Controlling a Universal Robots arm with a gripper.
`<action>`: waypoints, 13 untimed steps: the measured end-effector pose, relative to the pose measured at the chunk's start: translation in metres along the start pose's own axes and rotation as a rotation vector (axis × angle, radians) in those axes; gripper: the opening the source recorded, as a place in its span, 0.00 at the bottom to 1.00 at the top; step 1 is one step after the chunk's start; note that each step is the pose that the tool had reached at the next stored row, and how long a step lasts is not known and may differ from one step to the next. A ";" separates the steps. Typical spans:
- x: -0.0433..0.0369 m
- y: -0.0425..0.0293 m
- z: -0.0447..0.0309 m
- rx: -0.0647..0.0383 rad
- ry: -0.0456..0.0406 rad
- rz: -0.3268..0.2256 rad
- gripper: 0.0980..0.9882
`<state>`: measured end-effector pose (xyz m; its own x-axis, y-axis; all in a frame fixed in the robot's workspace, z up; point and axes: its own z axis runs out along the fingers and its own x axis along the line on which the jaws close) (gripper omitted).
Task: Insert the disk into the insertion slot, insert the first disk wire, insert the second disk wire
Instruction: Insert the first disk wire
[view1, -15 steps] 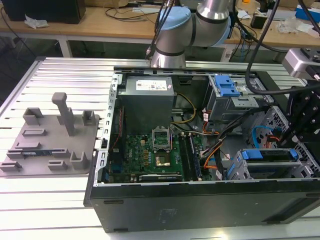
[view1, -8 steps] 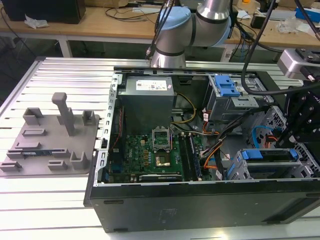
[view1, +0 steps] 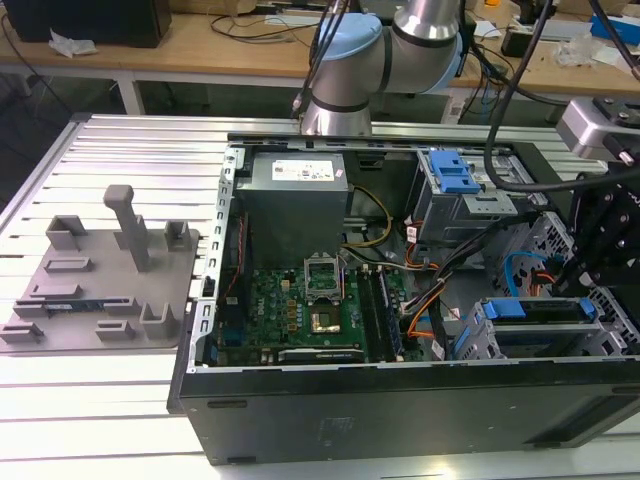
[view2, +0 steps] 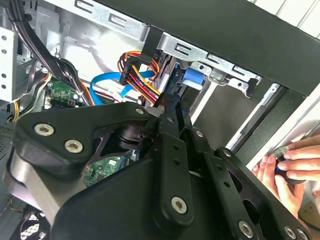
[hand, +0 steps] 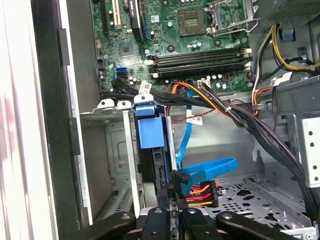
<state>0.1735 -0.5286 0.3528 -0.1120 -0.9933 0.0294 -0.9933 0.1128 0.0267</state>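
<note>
The computer case (view1: 400, 410) lies on its side with the panel off, I judge so that the arm (view1: 350, 60), reaching in from 3 o'clock in the exterior view, can work straight down into it. A grey fixture tray (view1: 90, 290) sits apart from the case at 9 o'clock.

The insertion slot (view1: 478, 338) is the perforated bay at about 4 o'clock in the case. The disk (view1: 540, 309) is seated in it, standing on edge in its blue frame, so the first step looks done.

The tool (hand: 170, 197) hangs just beside the disk's connector edge, its jaws drawn nearly together. Whether they pinch the plug of the blue cable (hand: 205, 172) I cannot tell. A red, orange and yellow wire bundle (hand: 202, 192) lies against that cable. A person's hand (view2: 295, 165) is near the case's outer rim.

The desk (view1: 120, 150) is slatted metal, glaring under bright light. Behind it, at 12 o'clock, a wooden desk (view1: 200, 45) carries loose cables.
</note>
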 end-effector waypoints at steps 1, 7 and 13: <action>0.0023 -0.0008 0.0002 0.000 -0.0012 -0.001 0.07; 0.0036 -0.0010 0.0011 0.003 -0.0245 0.000 0.07; 0.0038 -0.0011 0.0013 0.004 -0.0222 0.011 0.07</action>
<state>0.1741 -0.5325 0.3516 -0.1238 -0.9923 0.0076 -0.9920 0.1240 0.0230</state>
